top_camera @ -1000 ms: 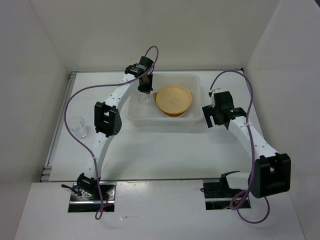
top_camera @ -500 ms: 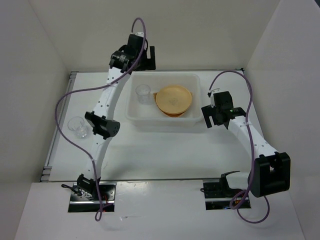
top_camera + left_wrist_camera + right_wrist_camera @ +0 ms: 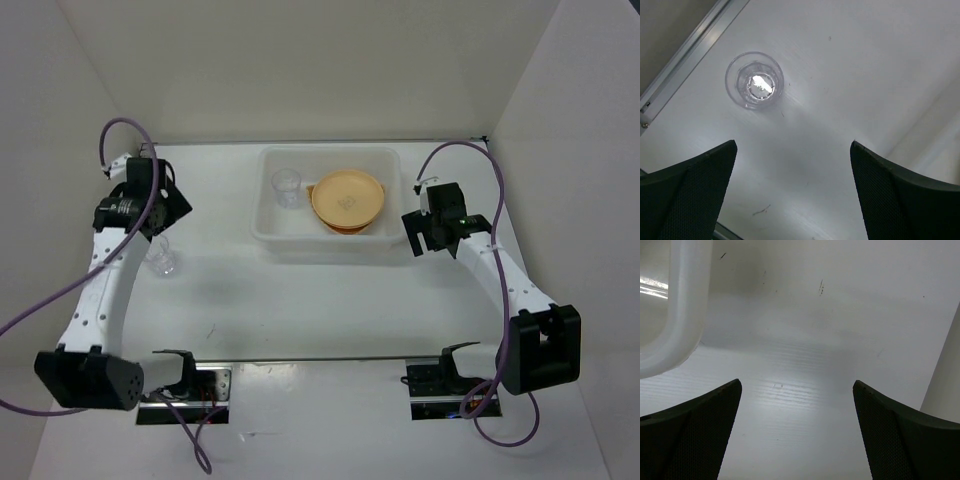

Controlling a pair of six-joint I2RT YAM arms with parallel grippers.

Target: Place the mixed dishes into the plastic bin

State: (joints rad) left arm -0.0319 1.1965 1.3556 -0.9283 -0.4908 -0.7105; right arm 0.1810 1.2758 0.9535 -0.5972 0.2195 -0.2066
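The plastic bin [image 3: 330,243] stands at the back middle of the table. Inside it a small clear cup [image 3: 286,187] stands upright on the left, beside a yellow-orange plate [image 3: 347,198]. A darker tan edge shows under the plate; I cannot tell what it is. A second clear cup [image 3: 162,260] [image 3: 754,80] stands upright on the table at the left. My left gripper [image 3: 165,215] [image 3: 793,145] hovers open above the table, just short of that cup, with nothing between its fingers. Beside the bin's right front corner [image 3: 675,315], my right gripper [image 3: 413,235] [image 3: 796,385] is open and empty.
An aluminium rail [image 3: 685,60] runs along the table's left edge, close to the loose cup. White walls close in the table at the back and both sides; the right wall [image 3: 945,365] is near my right gripper. Purple cables loop off both arms.
My left gripper opened and left the cup standing in the bin. The left arm then swung out of the bin, far to the left, over the cup on the table. The right arm stayed put.
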